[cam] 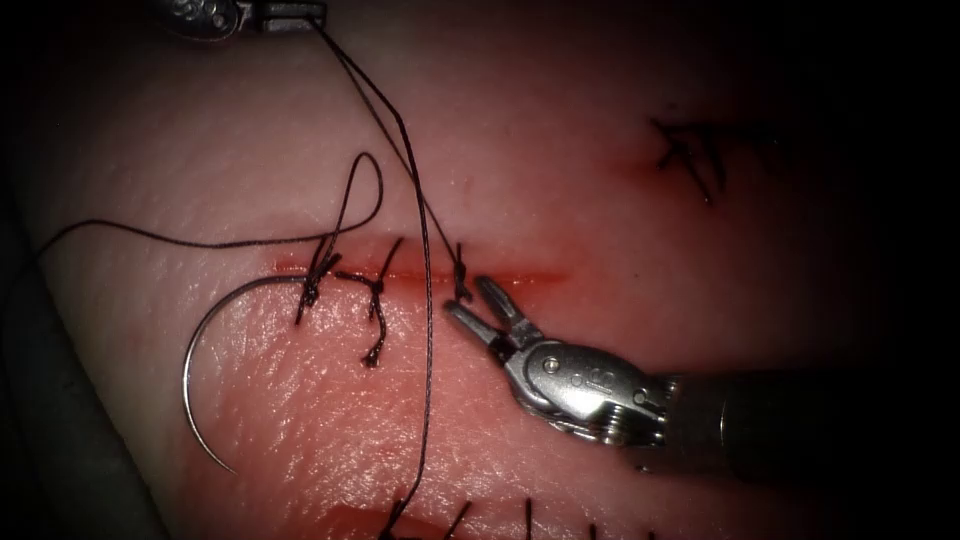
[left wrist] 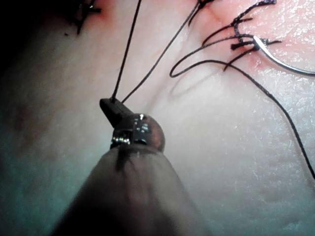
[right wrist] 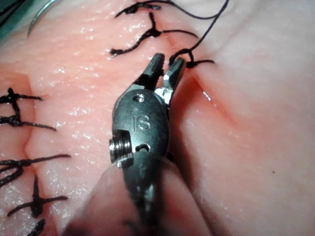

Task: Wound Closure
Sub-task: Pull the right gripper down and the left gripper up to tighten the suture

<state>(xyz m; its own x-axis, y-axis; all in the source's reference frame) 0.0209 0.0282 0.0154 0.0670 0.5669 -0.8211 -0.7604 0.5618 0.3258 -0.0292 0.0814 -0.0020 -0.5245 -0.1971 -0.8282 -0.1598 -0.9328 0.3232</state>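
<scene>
The right tool (cam: 480, 305) has its jaws spread apart. They hold nothing. The tips sit right at the cut (cam: 520, 277), just beside a small knot (cam: 461, 292) at the right end of the stitches. In the right wrist view, the same tool (right wrist: 166, 70) has its two tips apart, with the knot (right wrist: 189, 63) next to them.

The left tool (cam: 300, 14) is far up, away from the cut. Its jaws are pressed together on the thread (cam: 400, 140). Two strands run from it down toward the cut. One goes to the knot. The other goes past the cut and on down the tissue (cam: 600, 200). In the left wrist view, the left tool (left wrist: 110, 105) pinches both strands of thread (left wrist: 129, 49).

The needle (cam: 195, 375) lies loose on the tissue, to the left of the tools. No tool holds it. Its curve bends round from the cut's left end down to its sharp point. I cannot tell if its top end is in the tissue or just resting there. A long piece of thread loops near it and trails off to the left.

Two more stitches (cam: 345, 285) cross the cut, with red fluid (cam: 410, 275) along it.
</scene>
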